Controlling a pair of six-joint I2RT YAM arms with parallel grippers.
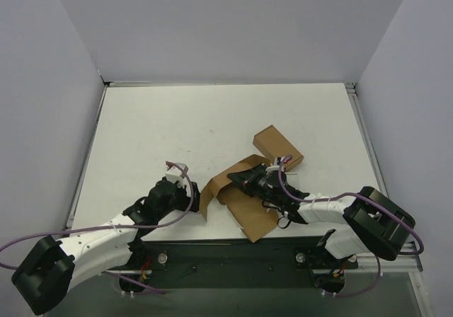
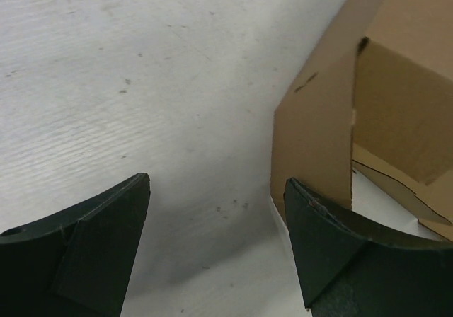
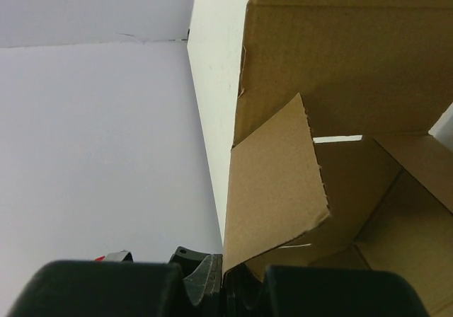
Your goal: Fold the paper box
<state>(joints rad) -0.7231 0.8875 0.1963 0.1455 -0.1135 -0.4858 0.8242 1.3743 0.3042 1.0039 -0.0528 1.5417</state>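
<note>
Paper box (image 1: 256, 221): thin brown card, part-folded, walls half raised, flaps loose. Lies at the near middle of the table (image 1: 156, 133), just short of its front edge. Looks light and springy; likely to skid across the table under a push, and to crease or tear if pinched hard. Best taken by a flap edge close to a crease, with a second hold steadying a wall. Oblong carton (image 1: 277, 146): further up the table, touching the card or just beside it, cannot tell which. Right fingers (image 3: 202, 271): clamped on one flap near its lower corner. Left fingers (image 2: 92, 253): spread wide, holding nothing, low over the table, one tip close to a flap edge.
</note>
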